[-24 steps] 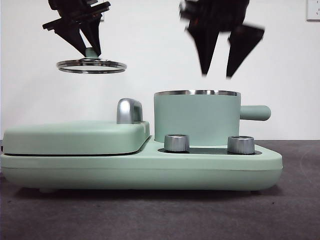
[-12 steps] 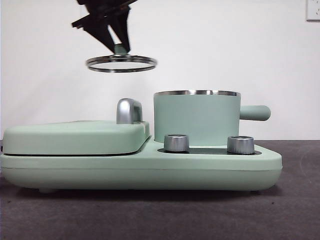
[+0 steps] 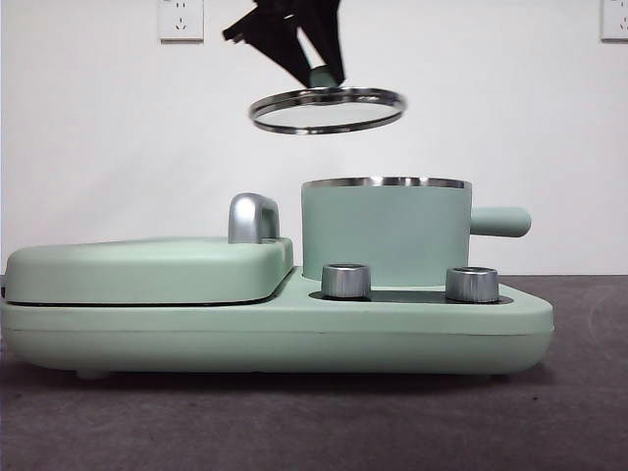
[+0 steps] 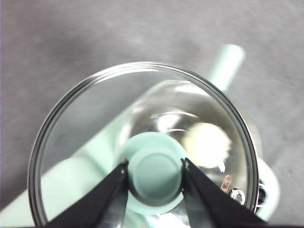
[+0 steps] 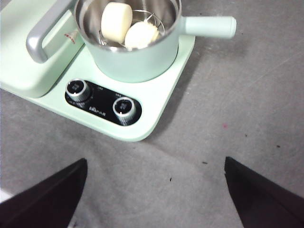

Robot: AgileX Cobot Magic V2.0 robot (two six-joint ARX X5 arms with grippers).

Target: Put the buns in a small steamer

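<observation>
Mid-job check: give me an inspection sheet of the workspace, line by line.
Surface: dark grey table, bare around the cooker.
Job's things: both buns lie inside the steamer pot; its glass lid hangs above the pot, tilted, not seated.
Clutter: griddle lid closed; two control knobs.
Grippers: left tool shut on the lid's knob; right tool open, high above the table in front of the cooker, holding nothing.
Cables: nothing seen.
Surroundings: white wall, wall socket.
</observation>
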